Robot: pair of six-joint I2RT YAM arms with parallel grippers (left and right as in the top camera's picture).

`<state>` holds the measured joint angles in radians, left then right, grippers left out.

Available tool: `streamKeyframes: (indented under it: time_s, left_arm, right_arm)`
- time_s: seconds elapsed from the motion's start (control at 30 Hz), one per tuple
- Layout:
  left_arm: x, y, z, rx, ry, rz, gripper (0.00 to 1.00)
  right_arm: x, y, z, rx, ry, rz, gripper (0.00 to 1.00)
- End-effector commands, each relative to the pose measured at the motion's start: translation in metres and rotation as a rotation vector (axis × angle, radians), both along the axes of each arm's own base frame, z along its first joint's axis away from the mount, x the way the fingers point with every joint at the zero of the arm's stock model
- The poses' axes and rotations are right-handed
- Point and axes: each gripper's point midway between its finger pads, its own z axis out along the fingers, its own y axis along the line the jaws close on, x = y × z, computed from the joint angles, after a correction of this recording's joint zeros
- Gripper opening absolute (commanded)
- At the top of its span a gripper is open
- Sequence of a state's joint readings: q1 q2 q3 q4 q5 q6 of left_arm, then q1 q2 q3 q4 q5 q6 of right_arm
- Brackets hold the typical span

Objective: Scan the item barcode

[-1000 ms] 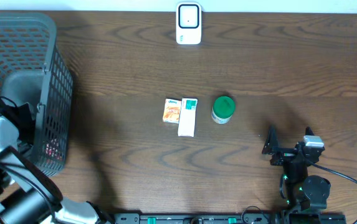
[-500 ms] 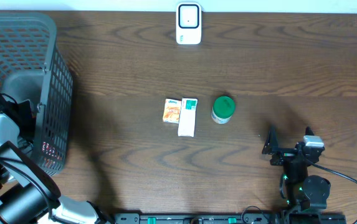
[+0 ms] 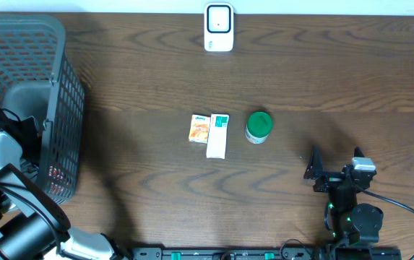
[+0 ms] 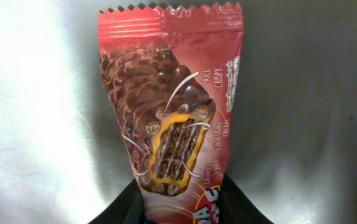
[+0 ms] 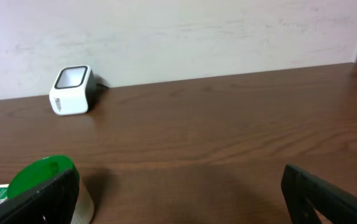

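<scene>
A red chocolate bar wrapper [image 4: 172,106] printed with a rice-crispy bar fills the left wrist view, lying on the grey basket floor. My left gripper [image 4: 181,202] has its black jaws pressed against both sides of the bar's lower end. Overhead, the left arm [image 3: 1,155] reaches into the basket [image 3: 62,87], and the bar is hidden there. The white scanner [image 3: 219,27] stands at the table's far edge and also shows as the scanner [image 5: 71,90] in the right wrist view. My right gripper [image 3: 334,165] rests open near the front right, with nothing between its fingers [image 5: 328,193].
An orange box [image 3: 200,128], a white-and-green box [image 3: 218,135] and a green-lidded jar [image 3: 259,126] sit mid-table. The jar [image 5: 41,180] is to the left of the right gripper's left finger. The dark mesh basket takes up the left end of the table.
The left arm has shifted slightly inside the basket. The boxes, the jar and the right arm have not moved.
</scene>
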<state>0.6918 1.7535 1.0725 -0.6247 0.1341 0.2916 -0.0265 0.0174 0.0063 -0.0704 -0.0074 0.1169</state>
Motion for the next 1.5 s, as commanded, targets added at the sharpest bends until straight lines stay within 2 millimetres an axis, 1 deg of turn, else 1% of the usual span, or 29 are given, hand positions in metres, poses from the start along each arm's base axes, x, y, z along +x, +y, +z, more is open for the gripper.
streamKeyframes:
  time_s: [0.0,0.1,0.17,0.3,0.37,0.4,0.5,0.6,0.63,0.67,0.7,0.77,0.83,0.9,1.0,1.07,1.17,1.23,1.3,1.37,1.47]
  left_arm:
    - [-0.009,-0.009,-0.018,-0.06,0.054,0.028,0.27]
    - [0.005,0.002,0.004,-0.022,-0.001,0.054,0.27]
    - [0.015,0.01,0.025,0.013,-0.055,0.078,0.26]
    - [0.032,0.024,0.078,0.094,-0.187,0.128,0.24]
    - [0.037,0.028,0.107,0.14,-0.251,0.126,0.24]
    - [0.038,0.029,0.118,0.159,-0.275,0.125,0.24]
    - [0.039,0.03,0.161,0.228,-0.373,0.123,0.24]
    - [0.036,0.029,0.207,0.303,-0.479,0.137,0.24]
    - [0.034,0.031,0.222,0.335,-0.514,0.158,0.25]
    - [0.029,0.033,0.243,0.379,-0.562,0.196,0.24]
    - [0.026,0.033,0.257,0.406,-0.596,0.215,0.24]
    - [0.02,0.03,0.288,0.455,-0.688,0.248,0.24]
    - [0.012,0.023,0.32,0.491,-0.79,0.271,0.24]
    - [0.003,0.013,0.346,0.499,-0.883,0.295,0.24]
    - [-0.004,-0.018,0.376,0.463,-1.007,0.214,0.24]
    - [-0.007,-0.043,0.391,0.402,-1.085,0.145,0.24]
    - [-0.009,-0.094,0.404,0.235,-1.182,-0.018,0.24]
    - [-0.01,-0.129,0.406,0.103,-1.216,-0.153,0.24]
    - [-0.011,-0.156,0.402,-0.031,-1.213,-0.238,0.24]
    - [-0.01,-0.173,0.389,-0.135,-1.173,-0.271,0.24]
    - [-0.004,-0.192,0.365,-0.234,-1.091,-0.309,0.24]
  right_arm:
    - [0.0,0.002,0.0,-0.013,-0.002,0.011,0.99]
    - [0.0,0.002,0.002,-0.013,-0.007,0.01,0.99]
    - [0.0,0.002,0.006,-0.013,-0.024,0.01,0.99]
    - [0.001,0.002,0.014,-0.014,-0.057,0.011,0.99]
    - [0.001,0.008,0.019,-0.013,-0.079,0.043,0.99]
    - [0.0,0.013,0.02,-0.012,-0.085,0.074,0.99]
    - [-0.001,0.03,0.021,-0.009,-0.087,0.171,0.99]
    - [-0.002,0.031,0.018,-0.007,-0.077,0.179,0.99]
    - [-0.002,0.031,0.016,-0.006,-0.068,0.179,0.99]
    - [-0.002,0.031,0.013,-0.004,-0.055,0.179,0.99]
    - [-0.002,0.032,0.011,-0.003,-0.045,0.182,0.99]
    - [-0.002,0.034,0.006,0.006,-0.024,0.195,0.99]
    - [-0.003,0.035,0.004,0.059,-0.014,0.197,0.99]
    - [-0.003,0.035,0.005,0.105,-0.014,0.194,0.99]
    - [-0.003,0.036,0.005,0.145,-0.009,0.2,0.99]
    - [-0.004,0.042,0.006,0.148,-0.011,0.232,0.99]
    - [-0.007,0.053,0.012,0.149,-0.031,0.302,0.99]
    - [-0.009,0.061,0.02,0.145,-0.06,0.351,0.99]
    - [-0.012,0.067,0.027,0.14,-0.088,0.394,0.99]
    - [-0.014,0.073,0.033,0.15,-0.108,0.428,0.99]
    - [-0.014,0.073,0.034,0.198,-0.103,0.43,0.99]
